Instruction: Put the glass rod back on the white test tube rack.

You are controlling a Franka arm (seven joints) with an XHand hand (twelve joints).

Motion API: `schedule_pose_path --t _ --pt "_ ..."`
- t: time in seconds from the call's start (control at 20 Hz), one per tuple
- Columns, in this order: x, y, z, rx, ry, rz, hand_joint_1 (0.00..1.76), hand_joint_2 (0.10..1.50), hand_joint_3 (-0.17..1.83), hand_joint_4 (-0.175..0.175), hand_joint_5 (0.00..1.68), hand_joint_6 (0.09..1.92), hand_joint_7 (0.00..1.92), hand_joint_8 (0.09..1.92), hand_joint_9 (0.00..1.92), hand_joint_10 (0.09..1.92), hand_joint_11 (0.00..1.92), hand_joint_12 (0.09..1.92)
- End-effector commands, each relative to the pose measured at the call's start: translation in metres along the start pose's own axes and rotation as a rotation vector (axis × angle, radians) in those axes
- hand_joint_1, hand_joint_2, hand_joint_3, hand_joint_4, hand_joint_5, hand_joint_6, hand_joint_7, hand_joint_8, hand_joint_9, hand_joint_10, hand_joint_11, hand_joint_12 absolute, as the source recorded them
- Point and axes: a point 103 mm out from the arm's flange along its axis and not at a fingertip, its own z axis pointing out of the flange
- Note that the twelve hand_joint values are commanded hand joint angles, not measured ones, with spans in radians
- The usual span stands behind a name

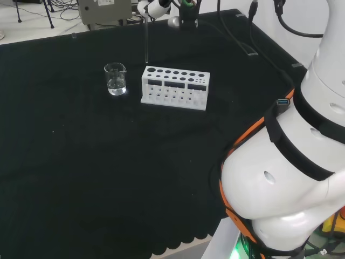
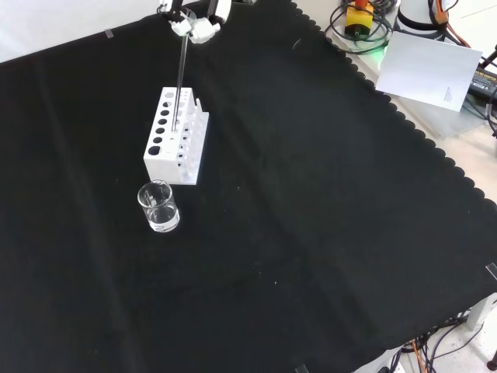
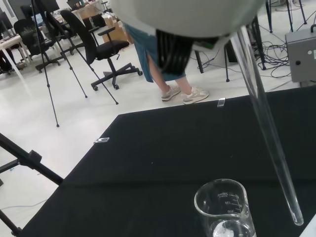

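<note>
Clear glass rod [image 2: 181, 78] hangs upright, pinched at its top by the hand [image 2: 196, 25] at the front view's upper left, tip over the white test tube rack [image 2: 177, 137]. The aiming step is in hand; next, lower the tip into a hole beside the beaker [image 2: 158, 207].

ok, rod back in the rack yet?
Not yet. Done: the hand has the glass rod gripped and roughly upright over the white test tube rack, clear of the beaker. In hand: lining its tip up above the holes. Left: lower it in, release.
</note>
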Motion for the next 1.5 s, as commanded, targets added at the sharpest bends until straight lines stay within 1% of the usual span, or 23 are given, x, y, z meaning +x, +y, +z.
schedule_pose_path --t 0.05,0.4,0.6,0.65,0.7,0.75,0.8,0.9,1.0,1.1,1.35,1.5 --pt "0.005 0.006 0.008 0.016 -0.006 -0.001 1.31 0.60 0.95 -0.175 1.09 0.89 1.16 1.28 1.57 1.03 1.65 0.86" --pt "0.002 0.008 0.012 0.028 0.008 0.008 1.31 0.59 0.95 -0.175 1.09 0.89 1.16 1.28 1.58 1.03 1.65 0.87" --pt "-0.012 0.007 0.019 0.037 0.021 0.018 1.31 0.59 0.95 -0.175 1.09 0.89 1.16 1.28 1.58 1.03 1.65 0.87" --pt "-0.019 0.005 0.020 0.038 0.021 0.021 1.31 0.59 0.95 -0.175 1.09 0.89 1.16 1.28 1.58 1.03 1.65 0.87" --pt "-0.017 0.009 0.024 0.046 -0.025 0.025 1.31 0.59 0.95 -0.175 1.09 0.89 1.16 1.28 1.58 1.03 1.65 0.87" --pt "-0.014 0.012 0.027 0.037 0.003 0.041 1.31 0.59 0.95 -0.175 1.09 0.89 1.16 1.28 1.58 1.03 1.65 0.87" --pt "-0.011 0.014 0.028 0.039 0.013 0.037 1.31 0.59 0.95 -0.175 1.09 0.89 1.16 1.28 1.58 1.03 1.65 0.87" --pt "-0.013 0.014 0.028 0.037 0.028 0.046 1.31 0.59 0.95 -0.175 1.09 0.89 1.16 1.28 1.58 1.03 1.65 0.87" --pt "-0.014 0.016 0.028 0.056 0.015 0.043 1.31 0.59 0.95 -0.175 1.09 0.89 1.16 1.28 1.58 1.03 1.65 0.87" --pt "-0.017 0.014 0.036 0.062 0.007 0.039 1.31 0.59 0.95 -0.175 1.09 0.89 1.16 1.28 1.58 1.03 1.65 0.87" --pt "-0.015 0.017 0.037 0.060 0.018 0.034 1.31 0.59 0.96 -0.175 1.09 0.89 1.16 1.28 1.58 1.03 1.65 0.87" --pt "-0.014 0.018 0.039 0.071 0.011 0.032 1.31 0.59 0.96 -0.175 1.09 0.89 1.16 1.28 1.58 1.03 1.65 0.87"
